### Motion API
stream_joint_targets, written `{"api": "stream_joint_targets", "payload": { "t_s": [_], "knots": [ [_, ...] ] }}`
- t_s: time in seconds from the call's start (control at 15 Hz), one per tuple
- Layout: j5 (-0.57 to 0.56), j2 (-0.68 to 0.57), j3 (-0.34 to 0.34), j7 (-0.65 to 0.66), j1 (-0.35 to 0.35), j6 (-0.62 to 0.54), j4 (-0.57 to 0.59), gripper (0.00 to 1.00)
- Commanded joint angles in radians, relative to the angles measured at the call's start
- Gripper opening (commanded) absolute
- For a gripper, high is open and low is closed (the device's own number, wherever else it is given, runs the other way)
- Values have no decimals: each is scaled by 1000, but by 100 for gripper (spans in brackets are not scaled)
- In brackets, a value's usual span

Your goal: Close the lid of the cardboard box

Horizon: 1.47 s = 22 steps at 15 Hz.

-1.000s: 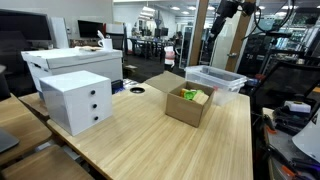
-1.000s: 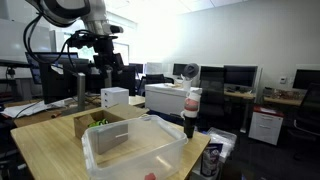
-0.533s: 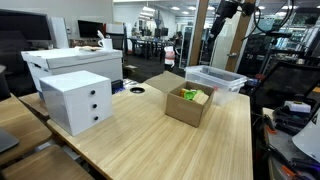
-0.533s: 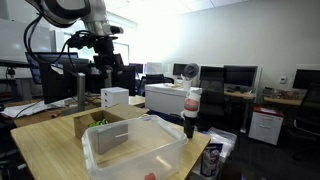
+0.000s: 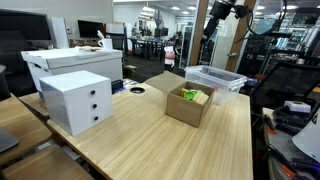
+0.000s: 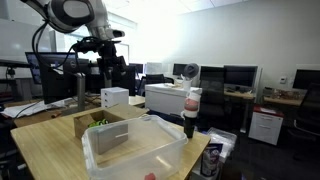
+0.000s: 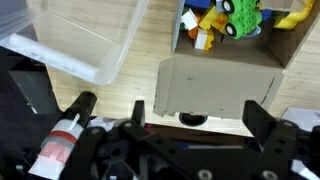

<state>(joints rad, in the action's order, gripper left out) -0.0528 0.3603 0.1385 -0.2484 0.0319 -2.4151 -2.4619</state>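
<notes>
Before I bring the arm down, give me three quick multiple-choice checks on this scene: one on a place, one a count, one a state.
1. The clear bin sits: A on the floor; B on the table beside the cardboard box; C on a chair.
2. Drawers in the white drawer unit: A one; B five; C three.
3. The lid is: A open; B shut; C torn off.
Answers: B, bin and box stand side by side; C, three knobs show; A, toys lie exposed inside.

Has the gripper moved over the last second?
Yes. In an exterior view the gripper has shifted slightly left against the clear bin.
</notes>
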Motion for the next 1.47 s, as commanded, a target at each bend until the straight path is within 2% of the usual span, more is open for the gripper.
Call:
{"api": "stream_joint_targets", "payload": {
  "t_s": [0.0,0.33,0.8,1.4],
  "knots": [
    [19,-92,-20,13,-15,-71,53,100],
    [19,-189,-44,27,-27,-120,118,100],
    [29,-314,-94,49,-45,-98,236,100],
    [-8,-503,-164,201,-76,-93,409,100]
  ]
}}
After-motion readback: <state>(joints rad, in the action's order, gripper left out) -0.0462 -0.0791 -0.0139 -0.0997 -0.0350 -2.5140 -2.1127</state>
